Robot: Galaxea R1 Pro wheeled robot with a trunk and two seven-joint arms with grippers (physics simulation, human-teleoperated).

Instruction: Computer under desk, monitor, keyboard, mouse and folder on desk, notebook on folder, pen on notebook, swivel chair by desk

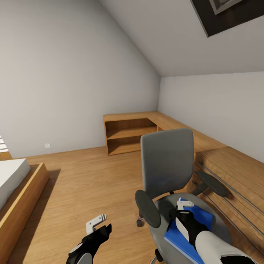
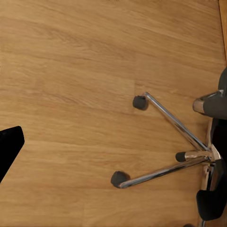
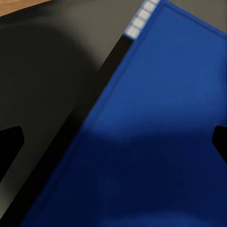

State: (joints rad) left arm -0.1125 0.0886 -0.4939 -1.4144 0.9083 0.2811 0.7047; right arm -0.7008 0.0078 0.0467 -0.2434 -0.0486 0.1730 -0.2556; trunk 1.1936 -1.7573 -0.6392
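The step in hand was judged to be the fetching of the folder (image 1: 190, 229) from the swivel chair (image 1: 167, 165), so that it could later be carried to the desk. In the head view the bright blue folder was seen lying flat on the grey seat of the chair, which stood on the wooden floor (image 1: 84, 183) just beside the light wooden cabinets (image 1: 216, 154) along the wall. The right gripper (image 1: 182, 209) was held low over the folder, near the edge of it closest to the chair back. In the right wrist view the folder (image 3: 156, 123) was seen very close beneath, with the dark seat beside it, and the two dark fingertips (image 3: 9, 146) were spread well apart at either side; no contact with the folder could be confirmed. The left gripper (image 1: 98, 225) hung over bare floor beside the chair, away from the folder, with its fingers parted and nothing between them; in the left wrist view the chrome base and casters of the chair (image 2: 175, 156) were shown on the floor. The next move was judged to call for an edge of the thin, flat folder to be brought between the right fingers before they were closed, since a flat sheet on soft upholstery offers little to pinch from above. The castered chair might also roll or swivel if pressed.
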